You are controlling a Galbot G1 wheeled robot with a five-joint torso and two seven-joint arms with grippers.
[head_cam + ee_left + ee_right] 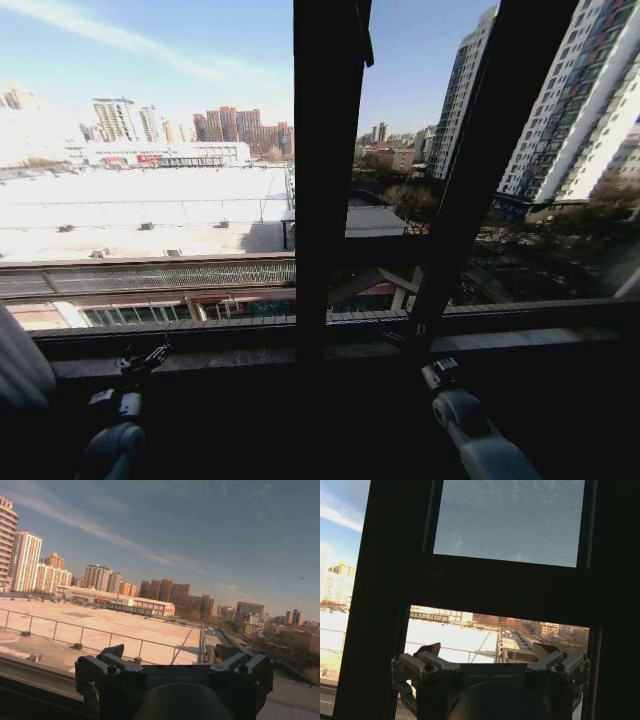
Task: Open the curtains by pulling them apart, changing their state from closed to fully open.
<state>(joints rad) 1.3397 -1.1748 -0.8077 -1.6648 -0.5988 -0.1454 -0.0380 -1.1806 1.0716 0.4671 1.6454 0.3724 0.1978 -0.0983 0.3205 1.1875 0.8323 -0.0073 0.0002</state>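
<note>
Head view: the window stands uncovered, with a dark window frame (325, 170) running upright through the middle and a second dark post slanting to its right. The curtains (22, 365) show as a bunched pale fold at the far left edge, low down beside the windowsill (250, 355), drawn clear of the glass. Beyond the glass lie a wide white rooftop (150, 205) and tall towers on the right. The left gripper (143, 357) sits low on the left, near the sill and just right of the curtain fold, touching nothing. The right gripper (397, 338) sits low right of centre, at the foot of the slanted post; whether its fingers are apart cannot be told here.

Left wrist view: the left gripper (172, 652) has its fingers (111, 652) spread wide with nothing between them, only open sky and the rooftop (100, 625) with its railing beyond.

Right wrist view: the right gripper (490, 650) is likewise spread wide and empty, facing the dark window frame (385, 590) and a meshed upper pane (510, 520).
</note>
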